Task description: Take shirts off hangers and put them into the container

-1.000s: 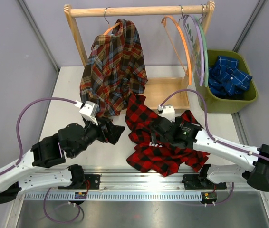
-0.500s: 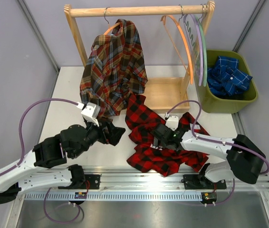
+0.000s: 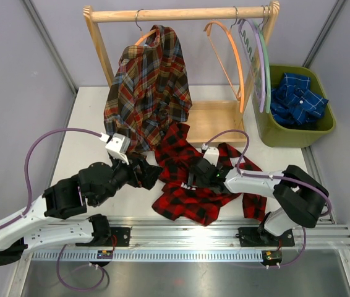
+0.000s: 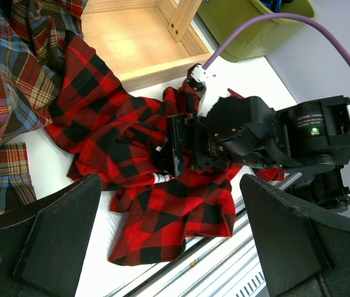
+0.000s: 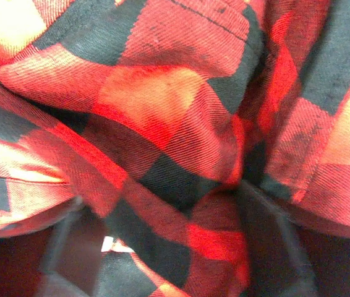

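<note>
The red-and-black shirt (image 3: 187,199) lies crumpled on the table in front of the rack, off any hanger. My right gripper (image 3: 193,174) is pressed down into it. In the right wrist view the check cloth (image 5: 175,111) bunches between its fingers (image 5: 70,241), which stand wide apart. My left gripper (image 3: 151,174) hovers open just left of the shirt (image 4: 162,210), nothing between its pads. The tartan shirt (image 3: 147,86) hangs on an orange hanger (image 3: 143,38). An empty orange hanger (image 3: 227,46) and the green and lilac ones (image 3: 260,62) hang at the right. The olive container (image 3: 324,127) stands at the right.
A blue checked shirt (image 3: 295,99) fills the container. The wooden rack's rail (image 3: 181,13) spans the back and its shallow tray (image 3: 215,120) lies behind the red shirt. A metal rail (image 3: 224,235) runs along the table's near edge. Grey walls close both sides.
My right arm has reached left and down into the red shirt, and the cloth has shifted left with it. The empty orange hanger has swung left. The left arm barely moved.
</note>
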`<state>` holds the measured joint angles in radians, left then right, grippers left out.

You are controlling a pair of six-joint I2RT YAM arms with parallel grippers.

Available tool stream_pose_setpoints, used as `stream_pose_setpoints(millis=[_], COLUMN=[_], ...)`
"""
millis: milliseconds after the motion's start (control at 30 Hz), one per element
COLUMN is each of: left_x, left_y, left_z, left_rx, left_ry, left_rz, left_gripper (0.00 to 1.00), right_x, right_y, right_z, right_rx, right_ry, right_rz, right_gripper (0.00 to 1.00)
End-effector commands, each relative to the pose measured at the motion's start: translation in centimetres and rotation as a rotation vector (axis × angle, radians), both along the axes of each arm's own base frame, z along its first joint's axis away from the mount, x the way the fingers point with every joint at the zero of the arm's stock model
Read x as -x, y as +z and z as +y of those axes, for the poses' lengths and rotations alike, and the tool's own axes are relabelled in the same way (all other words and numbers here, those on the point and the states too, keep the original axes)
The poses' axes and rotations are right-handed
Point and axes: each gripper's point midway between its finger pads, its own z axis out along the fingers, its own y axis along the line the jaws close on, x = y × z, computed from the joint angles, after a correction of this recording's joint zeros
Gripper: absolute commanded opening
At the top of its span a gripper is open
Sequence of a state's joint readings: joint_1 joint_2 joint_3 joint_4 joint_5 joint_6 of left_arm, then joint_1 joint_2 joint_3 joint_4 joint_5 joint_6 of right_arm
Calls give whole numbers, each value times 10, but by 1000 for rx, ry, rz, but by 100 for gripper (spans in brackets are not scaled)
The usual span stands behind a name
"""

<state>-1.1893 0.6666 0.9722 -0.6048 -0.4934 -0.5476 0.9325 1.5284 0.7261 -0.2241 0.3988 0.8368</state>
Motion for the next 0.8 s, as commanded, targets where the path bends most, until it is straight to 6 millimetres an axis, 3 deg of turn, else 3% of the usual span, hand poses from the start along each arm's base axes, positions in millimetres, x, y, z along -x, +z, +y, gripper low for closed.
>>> stream_pose_setpoints(millis=[0,33,67,133,167,233,300,400,500,533,600,767], left_x=[-1,-1,-1,-1,-1,0,1,0,0,0,0,1], left_y=[7,6,6,6,6,6,6,6,6,7,7,7], left_z=[-2,-2,0,1,2,4,5,6,6,6,6,5], left_rx=[28,25,29,28,30,32,34,32,29,30,32,19], left_ry=[5,5,10,11,14,17,16,22,21,17,17,14], left_rz=[-8,-7,-8,-5,-6,-5,-5,-6,-7,-7,-7,-1], left_gripper=[98,98,98,98,98,98,98,98,98,98,98,98], right_x=[34,37,39,43,46,49,51,47,39,43,37,45], right_y=[-50,-60,-64,-73,-75,-76,-73,-49,2,26,69,127], right_z=[0,-5,-11,-14,-18,-21,-23,-32,-54,-72,-88,-153], right_rx=[21,60,89,127,152,170,166,162,139,137,43,27], right_ry=[30,20,8,-1,-6,-24,-44,-119,-260,-303,-418,-573], right_rz=[198,220,231,253,259,261,251,169,8,-29,-162,-314], right_gripper=[77,69,50,29,12,0,0,0,0,0,0,0])
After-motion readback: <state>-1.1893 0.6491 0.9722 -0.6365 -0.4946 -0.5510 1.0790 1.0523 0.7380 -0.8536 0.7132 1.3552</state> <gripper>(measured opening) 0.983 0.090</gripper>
